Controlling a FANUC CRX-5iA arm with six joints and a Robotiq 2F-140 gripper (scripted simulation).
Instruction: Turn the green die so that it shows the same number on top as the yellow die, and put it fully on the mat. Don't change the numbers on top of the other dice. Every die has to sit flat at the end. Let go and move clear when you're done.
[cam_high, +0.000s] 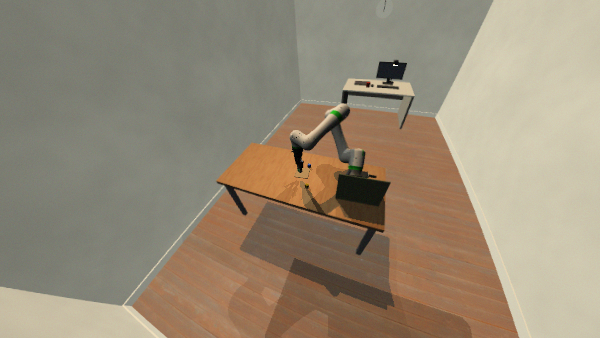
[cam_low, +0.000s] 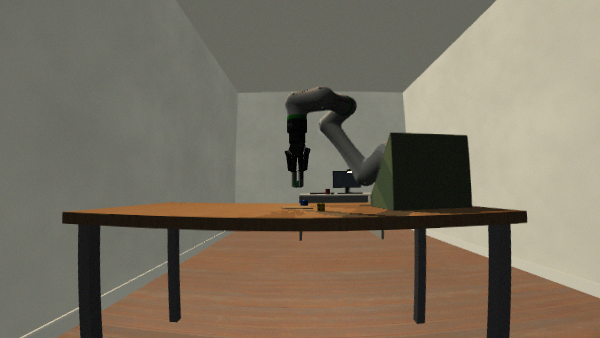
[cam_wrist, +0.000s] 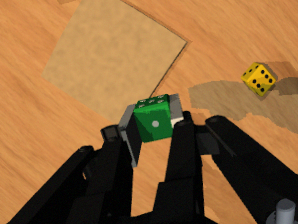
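My gripper (cam_wrist: 156, 113) (cam_low: 297, 183) (cam_high: 299, 170) is shut on the green die (cam_wrist: 154, 121) and holds it well above the table, over the near edge of the tan mat (cam_wrist: 100, 56) (cam_high: 302, 174). The die's face toward the wrist camera shows one white pip. The yellow die (cam_wrist: 260, 79) (cam_low: 321, 206) (cam_high: 306, 185) lies on the table to the right of the mat; its visible faces show several black pips. The blue die (cam_low: 303, 202) (cam_high: 309, 165) lies just off the mat's far left corner.
A dark green box (cam_low: 425, 171) (cam_high: 362, 189) stands on the table's right side by the arm's base. The wooden table (cam_low: 200, 215) (cam_high: 260, 170) stands in a room; a far desk (cam_high: 378, 91) holds a monitor.
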